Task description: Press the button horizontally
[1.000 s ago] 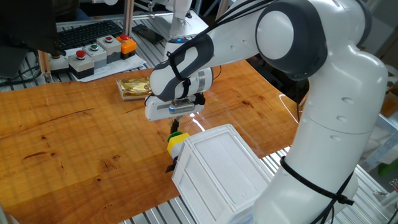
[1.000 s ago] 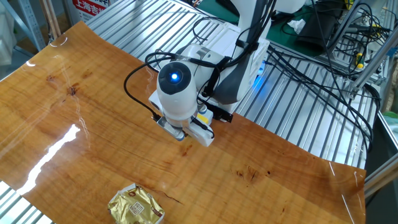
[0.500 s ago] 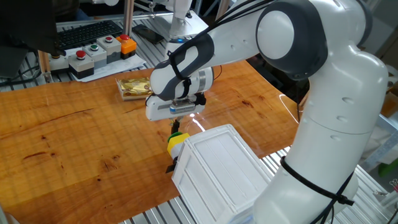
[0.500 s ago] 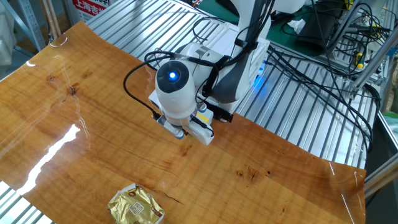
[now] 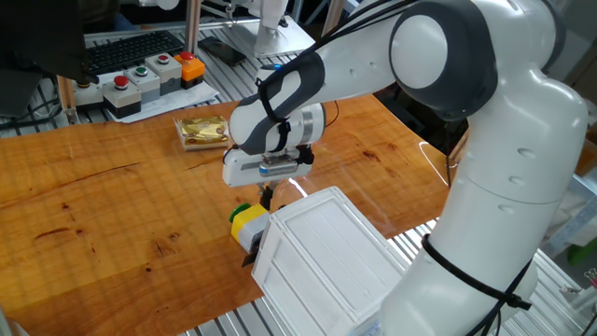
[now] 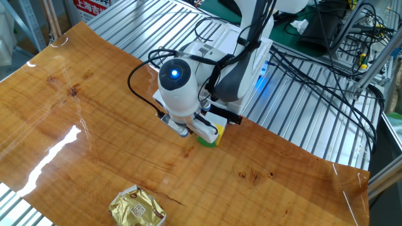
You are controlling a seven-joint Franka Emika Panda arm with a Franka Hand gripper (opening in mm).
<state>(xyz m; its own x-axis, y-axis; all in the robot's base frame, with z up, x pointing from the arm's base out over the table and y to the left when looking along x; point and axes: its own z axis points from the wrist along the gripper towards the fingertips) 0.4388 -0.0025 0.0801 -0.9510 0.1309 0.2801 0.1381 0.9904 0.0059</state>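
Observation:
The button (image 5: pixel 246 220) is a small yellow block with a green cap on its left side. It lies on the wooden table (image 5: pixel 103 205), pressed against the near-left corner of the white plastic box (image 5: pixel 322 261). My gripper (image 5: pixel 268 194) hangs just above and to the right of the button, its dark fingers close to the box corner; no gap or contact shows. In the other fixed view the button (image 6: pixel 212 135) peeks out to the right under my gripper (image 6: pixel 183 130), and the white box (image 6: pixel 217 47) lies behind the arm.
A gold foil packet (image 5: pixel 202 131) (image 6: pixel 137 208) lies on the table beyond the gripper. Grey boxes with red, green and orange buttons (image 5: pixel 149 75) and a keyboard (image 5: pixel 131 51) stand past the far edge. Cables (image 6: pixel 314 69) run over the metal bench.
The button and the white box have slid to the left across the table. The button now shows beside the gripper in the other fixed view. The gripper has shifted slightly.

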